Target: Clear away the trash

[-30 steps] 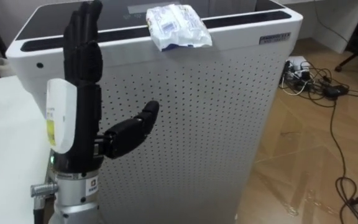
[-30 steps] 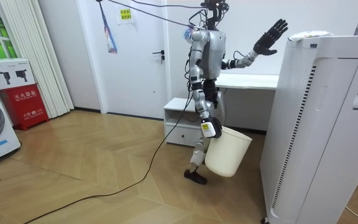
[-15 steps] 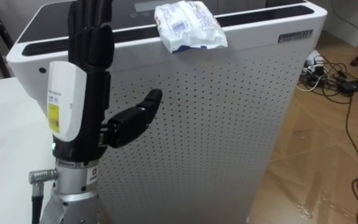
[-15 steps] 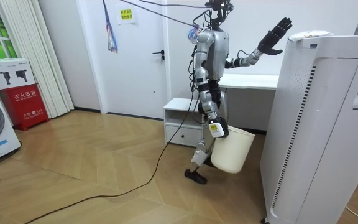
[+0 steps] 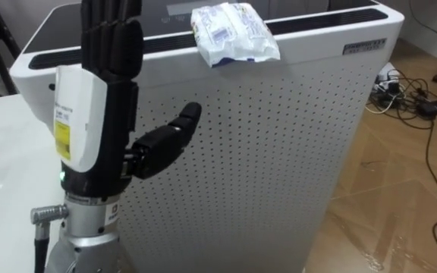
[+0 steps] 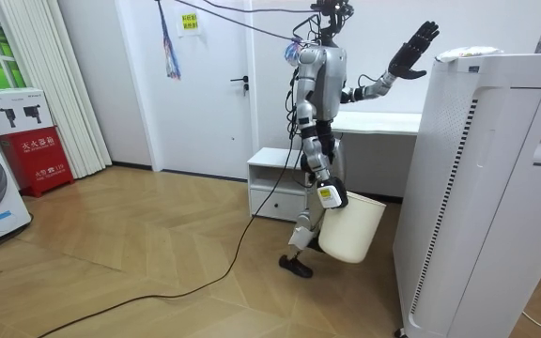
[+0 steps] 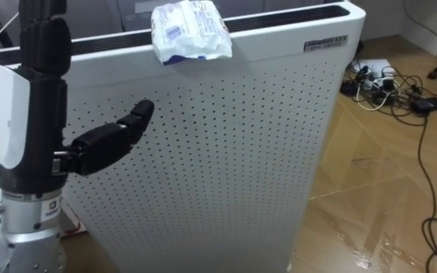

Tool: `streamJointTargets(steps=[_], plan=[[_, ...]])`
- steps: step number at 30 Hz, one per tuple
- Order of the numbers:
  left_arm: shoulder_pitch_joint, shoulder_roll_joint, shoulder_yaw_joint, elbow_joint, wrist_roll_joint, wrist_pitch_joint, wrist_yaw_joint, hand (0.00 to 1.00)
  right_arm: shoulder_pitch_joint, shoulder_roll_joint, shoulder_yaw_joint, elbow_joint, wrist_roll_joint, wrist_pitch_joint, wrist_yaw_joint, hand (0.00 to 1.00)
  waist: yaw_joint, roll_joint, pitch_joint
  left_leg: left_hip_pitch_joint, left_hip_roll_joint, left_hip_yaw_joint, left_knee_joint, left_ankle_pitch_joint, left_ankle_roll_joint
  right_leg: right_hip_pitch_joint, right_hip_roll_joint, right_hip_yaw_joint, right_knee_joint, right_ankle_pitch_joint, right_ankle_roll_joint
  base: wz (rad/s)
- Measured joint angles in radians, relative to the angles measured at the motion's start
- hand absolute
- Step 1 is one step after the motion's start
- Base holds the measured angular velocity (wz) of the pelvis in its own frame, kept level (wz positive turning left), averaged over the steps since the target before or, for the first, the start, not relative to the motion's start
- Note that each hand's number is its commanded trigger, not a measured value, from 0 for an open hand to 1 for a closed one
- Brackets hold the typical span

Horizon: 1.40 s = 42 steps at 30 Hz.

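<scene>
The left robot hand (image 5: 116, 91) stands upright close before the head camera, its tips cut off by the top edge. It is held flat and straight with the thumb jutting out, and it touches nothing. From the room side, the right robot hand (image 6: 328, 195) hangs low at the rim of a white plastic bucket (image 6: 350, 230), and I cannot tell whether it grips. Beyond the raised hand stands a tall white perforated air purifier (image 5: 264, 152). A crumpled white-and-blue plastic packet (image 5: 234, 32) lies on its top front edge, apart from both hands.

Packet (image 5: 234, 32) atop the purifier (image 5: 279, 152), at its near edge; left robot hand (image 5: 116, 114) to its left
</scene>
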Motion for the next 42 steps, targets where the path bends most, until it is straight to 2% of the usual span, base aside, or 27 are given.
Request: streamJointTargets(steps=[11, 18, 22, 27, 28, 32, 36, 40, 42], plan=[[0.000, -0.001, -0.020, 0.001, -0.001, 0.041, -0.004, 0.00, 0.006, 0.002, 0.000, 0.008, -0.017, 0.005, 0.001, 1.00, -0.029, 0.002, -0.0030, 0.030, 0.009, 0.014, -0.013, 0.000, 0.001, 0.052, 0.010, 0.010, -0.068, 0.040, 0.003, -0.04], [0.000, -0.001, -0.021, 0.002, 0.000, 0.067, -0.002, 0.00, 0.007, -0.002, -0.002, 0.009, -0.015, 0.006, 0.001, 1.00, -0.054, 0.016, -0.0040, 0.037, 0.018, 0.030, -0.019, 0.001, 0.000, 0.050, 0.017, 0.023, -0.067, 0.045, 0.000, -0.08], [-0.029, 0.000, -0.046, 0.002, 0.000, 0.084, -0.006, 0.00, 0.006, -0.002, -0.002, 0.012, -0.016, 0.026, 0.002, 1.00, -0.062, 0.022, -0.0055, 0.042, 0.018, 0.033, -0.029, 0.003, -0.003, 0.048, 0.017, 0.024, -0.068, 0.046, 0.000, -0.02], [-0.052, 0.000, -0.050, 0.002, 0.001, 0.118, -0.024, 0.00, 0.005, 0.000, -0.010, 0.012, -0.029, 0.027, 0.008, 1.00, -0.081, 0.023, -0.0052, 0.046, 0.019, 0.043, -0.037, 0.003, -0.003, 0.049, 0.017, 0.029, -0.078, 0.046, -0.001, -0.03], [-0.056, 0.000, -0.059, 0.002, 0.001, 0.133, -0.031, 0.00, 0.005, -0.001, -0.011, 0.012, -0.035, 0.029, 0.008, 1.00, -0.082, 0.023, -0.0046, 0.046, 0.019, 0.043, -0.039, 0.003, -0.003, 0.049, 0.017, 0.031, -0.082, 0.047, -0.002, -0.05], [-0.067, 0.000, -0.091, 0.026, 0.000, 0.151, -0.040, 0.00, 0.001, -0.002, -0.011, 0.012, -0.039, 0.043, 0.009, 1.00, -0.089, 0.024, -0.0033, 0.048, 0.019, 0.044, -0.043, 0.003, -0.003, 0.049, 0.018, 0.036, -0.084, 0.047, -0.002, -0.01], [-0.106, 0.005, -0.098, 0.115, -0.001, 0.169, -0.043, 0.00, -0.010, -0.002, -0.020, 0.012, -0.053, 0.048, 0.009, 1.00, -0.103, 0.030, 0.0070, 0.048, 0.019, 0.044, -0.044, 0.003, -0.004, 0.049, 0.019, 0.038, -0.084, 0.047, -0.002, 0.00], [-0.148, 0.025, -0.102, 0.156, -0.001, 0.178, -0.049, 0.00, -0.010, -0.002, -0.025, 0.010, -0.057, 0.049, 0.011, 1.00, -0.116, 0.030, 0.0071, 0.049, 0.018, 0.049, -0.057, 0.005, -0.005, 0.043, 0.019, 0.046, -0.084, 0.047, -0.002, -0.04], [-0.155, 0.025, -0.102, 0.161, -0.001, 0.178, -0.049, 0.00, -0.010, -0.002, -0.029, 0.010, -0.060, 0.049, 0.011, 1.00, -0.115, 0.030, 0.0069, 0.057, 0.017, 0.062, -0.066, 0.005, -0.005, 0.042, 0.020, 0.056, -0.085, 0.047, -0.002, -0.14]])
